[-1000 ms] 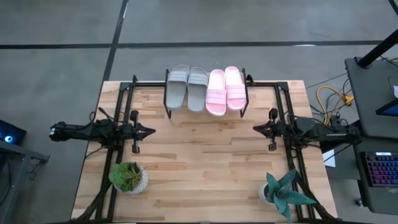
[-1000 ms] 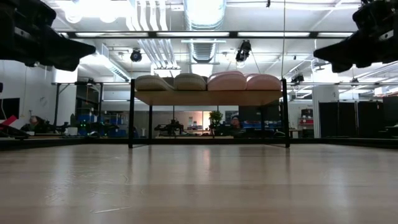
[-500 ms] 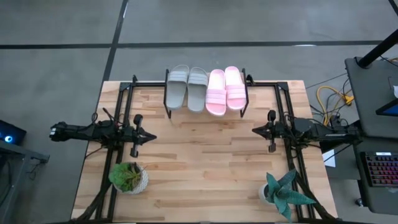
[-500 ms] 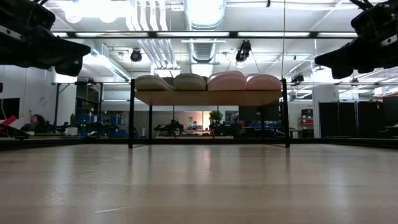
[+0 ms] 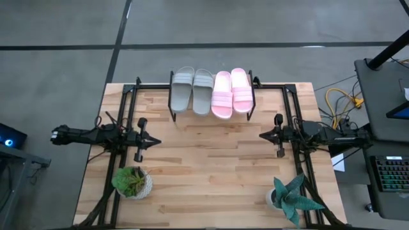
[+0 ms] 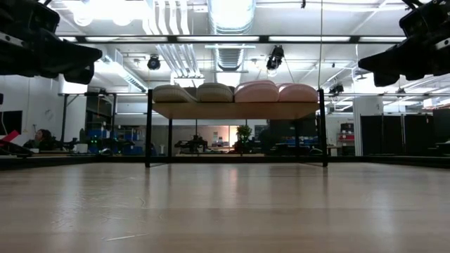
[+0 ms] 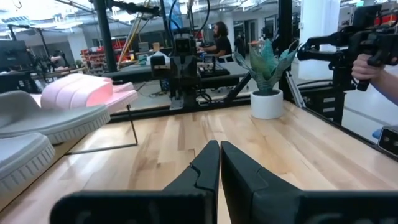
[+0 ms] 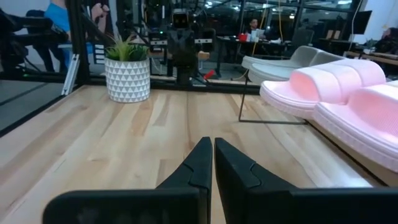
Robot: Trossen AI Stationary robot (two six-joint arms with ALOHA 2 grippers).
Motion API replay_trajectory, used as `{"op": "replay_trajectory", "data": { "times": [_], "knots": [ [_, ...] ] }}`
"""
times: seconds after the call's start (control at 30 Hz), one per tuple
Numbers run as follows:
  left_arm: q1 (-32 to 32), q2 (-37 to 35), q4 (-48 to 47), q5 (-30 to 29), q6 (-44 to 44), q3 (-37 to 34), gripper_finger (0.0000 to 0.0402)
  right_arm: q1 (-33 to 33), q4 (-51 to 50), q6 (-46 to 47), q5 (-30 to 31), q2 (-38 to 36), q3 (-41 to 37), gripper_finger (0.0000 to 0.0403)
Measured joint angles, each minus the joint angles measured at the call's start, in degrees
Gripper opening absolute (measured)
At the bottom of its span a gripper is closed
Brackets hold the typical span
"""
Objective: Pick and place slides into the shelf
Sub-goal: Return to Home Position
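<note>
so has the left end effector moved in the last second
Yes, slightly. In the high view the left end effector has shifted away from the shelf and toward the potted plant; most of that came early.

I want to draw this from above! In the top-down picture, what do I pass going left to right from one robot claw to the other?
left gripper, shut → first grey slide → second grey slide → first pink slide → second pink slide → right gripper, shut
</note>
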Motion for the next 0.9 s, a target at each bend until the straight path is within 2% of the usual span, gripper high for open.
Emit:
{"op": "replay_trajectory", "data": {
  "times": [0.9],
  "knots": [
    [0.01, 0.84, 1.53, -0.57, 2.73, -0.2, 0.0, 0.0, -0.9, -0.11, 0.46, 0.13, 0.0, 0.0008]
  ]
}}
